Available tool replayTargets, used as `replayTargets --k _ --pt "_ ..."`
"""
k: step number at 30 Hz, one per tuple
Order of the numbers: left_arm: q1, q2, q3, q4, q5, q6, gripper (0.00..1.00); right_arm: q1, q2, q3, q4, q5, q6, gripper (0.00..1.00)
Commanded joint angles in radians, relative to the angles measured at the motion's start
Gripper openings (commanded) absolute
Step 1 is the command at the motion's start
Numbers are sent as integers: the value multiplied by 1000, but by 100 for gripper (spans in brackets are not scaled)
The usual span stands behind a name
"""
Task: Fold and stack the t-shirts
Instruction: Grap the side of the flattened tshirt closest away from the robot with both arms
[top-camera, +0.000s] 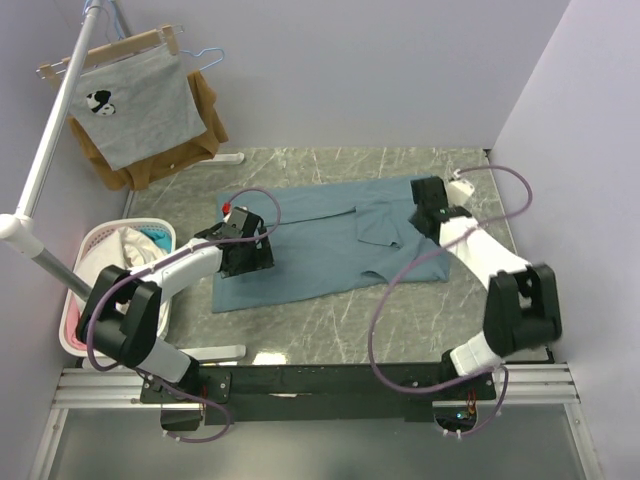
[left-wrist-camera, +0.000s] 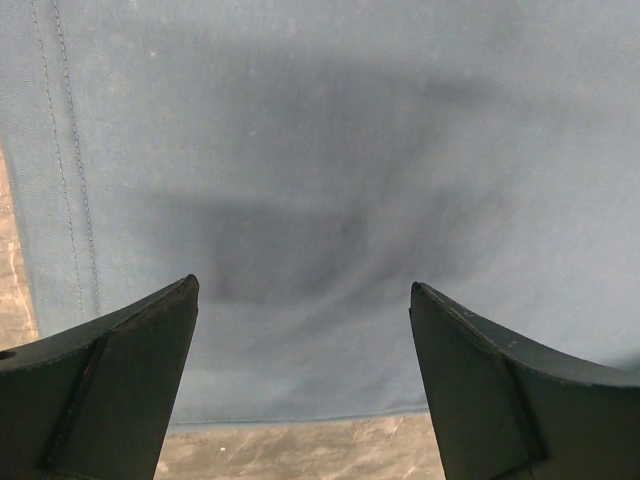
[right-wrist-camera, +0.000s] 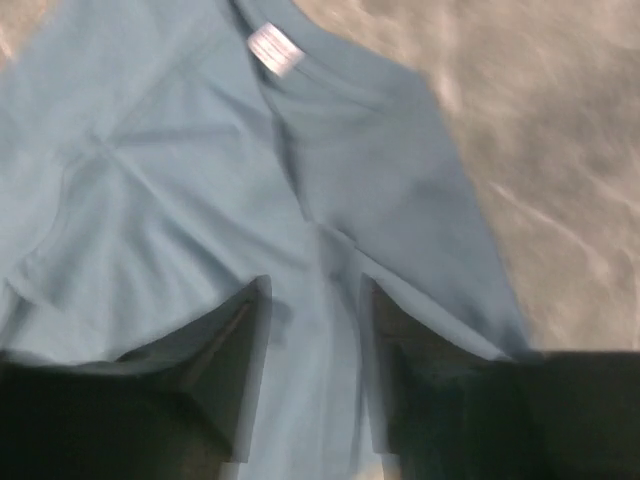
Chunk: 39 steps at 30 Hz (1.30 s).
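Near edge: both arm bases, L and R, nearer than the tee (top-camera: 320, 245).

Tee: dusty teal-blue, lies spread across the marbled surface (top-camera: 330, 320). Hem end to L, neck end to R. L part flat. R part rumpled, one flap folded over the body.

L hand (top-camera: 245, 245): over the tee's hem end, close above the cloth. Wrist cam: L hand (left-wrist-camera: 305, 290) wide open, fingers (left-wrist-camera: 120, 380) well apart, nothing betw. them. Flat tee (left-wrist-camera: 350, 150) fills that view. Stitched hem runs along its L side, and a bare strip of surface (left-wrist-camera: 300, 445) shows below the cloth edge.

Basket (top-camera: 70, 310): white, just L of the tee, beside L arm. Clothes (top-camera: 135, 245) in it, white and teal, type can't tell.

R hand (top-camera: 432, 200): at the tee's neck end, far R corner. Wrist cam blurred: R hand (right-wrist-camera: 315, 290) well above the tee (right-wrist-camera: 150, 200), fingers (right-wrist-camera: 235, 370) a narrow gap apart, cloth ridge betw. them. It's not pinched. Neck label (right-wrist-camera: 275, 48) white, at collar beyond the fingers. Surface (right-wrist-camera: 560, 150) R of the tee.

Beyond the tee, far L: grey shirt (top-camera: 140, 105) w/ b&w print on a hanger. Brown garment (top-camera: 205, 110) hangs behind it. Both on a white rack pole (top-camera: 50, 140).
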Motion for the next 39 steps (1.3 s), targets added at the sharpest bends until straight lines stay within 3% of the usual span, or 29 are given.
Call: replayTargets --k 1,2,7,14,29,33,36,39 --pt "-5 1 29 -6 -30 15 92 -24 99 141 32 -42 -83 71" --pt "-7 2 28 -4 -32 13 92 -24 94 136 29 -40 -77 80" --pt "-5 7 20 13 -26 10 93 -22 -85 3 61 -138 -80 88" --pt "-5 24 12 40 -6 7 93 -22 -150 -182 105 -421 -112 77" --pt "-7 33 -1 44 -21 2 93 -21 36 -278 308 -571 -92 62" --pt "-7 36 -3 39 -27 1 93 -21 68 -278 322 -594 -96 54" --pt "-7 33 -11 37 -32 -1 92 -21 61 -286 331 -596 -100 41" --pt "-7 33 -11 36 -32 -1 93 -19 31 -293 323 -590 -102 22"
